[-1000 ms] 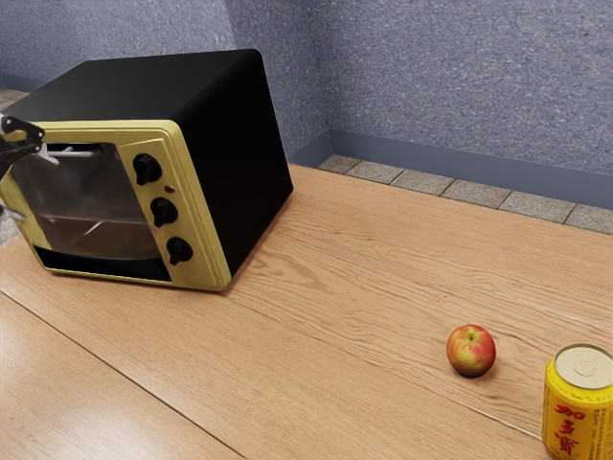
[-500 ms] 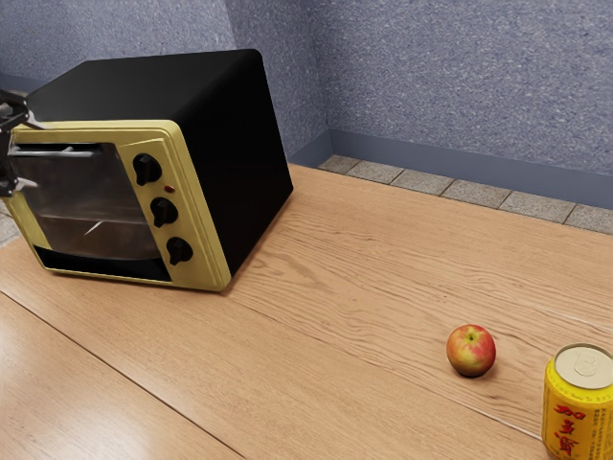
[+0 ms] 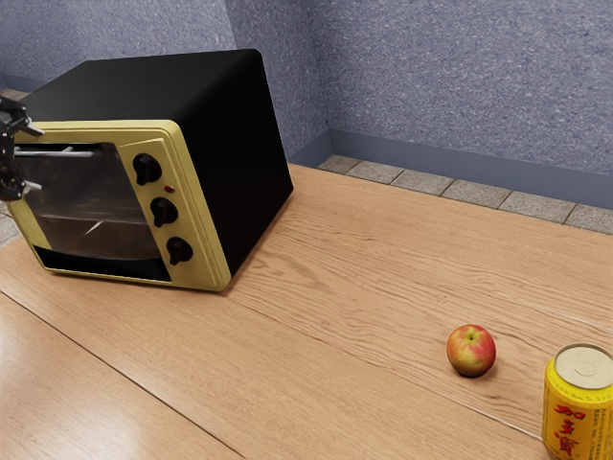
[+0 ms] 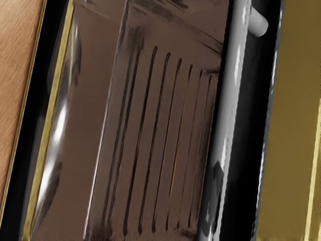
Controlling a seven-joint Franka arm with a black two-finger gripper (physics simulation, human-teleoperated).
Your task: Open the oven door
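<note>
Speckled blue-grey walls (image 3: 460, 86) rise at the back, with a plain blue skirting (image 3: 479, 174) along their foot and a strip of stone floor tiles (image 3: 431, 184) below it. Across the front spreads a wooden table (image 3: 316, 335) with long seams between its boards. Biggest on it is the oven (image 3: 239, 163), at the exterior view's left, a black box with a yellow front frame. Its door (image 3: 86, 206) is closed, flush in that front; behind the dark, glossy glass, the wrist view shows thin parallel lines like a rack (image 4: 160, 140), and I cannot tell whether any food lies inside.

At the exterior view's left edge, the gripper (image 3: 35, 160) is right at the front of the oven, its two fingers spread apart, one above the handle (image 3: 72, 152) and one below, with nothing clamped between them. Well apart from the oven, near the exterior view's lower right corner, a yellow can (image 3: 577, 407) with red characters stands upright, its top on. Beside it sits a red and yellow apple (image 3: 471, 351).

The handle is a smooth grey bar along the door's upper edge. Three black knobs (image 3: 164, 211) run down the frame beside the glass, with a small red light (image 3: 170, 190) between the upper two.
</note>
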